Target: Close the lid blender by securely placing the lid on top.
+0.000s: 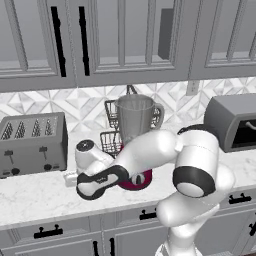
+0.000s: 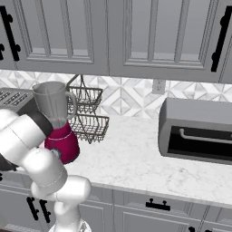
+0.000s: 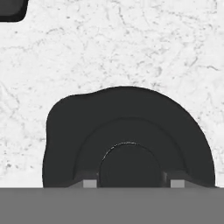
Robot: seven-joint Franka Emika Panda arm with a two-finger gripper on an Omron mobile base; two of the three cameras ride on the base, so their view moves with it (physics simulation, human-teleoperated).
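The gripper [image 3: 130, 183] hangs low over the counter [image 3: 131, 48], pointing down at the lid [image 3: 127, 131], which lies flat on the marble directly beneath it. Its fingertips [image 3: 89, 183] sit either side of the lid's raised centre, spread about as wide as that knob; whether they already touch it I cannot tell. The blender [image 1: 134, 125] stands just behind and to the right of the hand, its jar open at the top; a toaster [image 1: 32, 142] sits off to the left. This looks like the pick-up step. Next the fingers must pinch the knob, lift clear, then carry the lid up over the jar rim and seat it level.
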